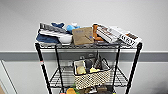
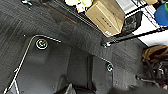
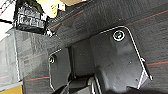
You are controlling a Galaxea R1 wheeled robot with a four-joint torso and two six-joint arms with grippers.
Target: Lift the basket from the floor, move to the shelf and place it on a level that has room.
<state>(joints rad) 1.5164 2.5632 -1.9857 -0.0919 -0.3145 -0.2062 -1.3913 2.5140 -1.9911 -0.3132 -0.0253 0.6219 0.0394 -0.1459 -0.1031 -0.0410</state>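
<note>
Basket [image 1: 92, 78] sitting on the middle wire level [image 1: 58, 79] of the black shelf [image 1: 43, 67].

Small and box-shaped, with cream-and-dark dotted woven sides and a dark rim, holding yellow things and dark pouches. Resting toward the front of the thin grey grid, between the skinny black posts. Up top, a crowded tier: a brown paper bag [image 1: 83, 35], a white bowl [image 1: 65, 38], blue cloth [image 1: 46, 38], flat printed boxes [image 1: 119, 35]. Down low in the left wrist view, a brown cardboard box [image 2: 106, 15] beside dark grey ribbed carpet floor [image 2: 22, 22]. Can't tell whether either gripper is apart or together; nothing seen held.
</note>
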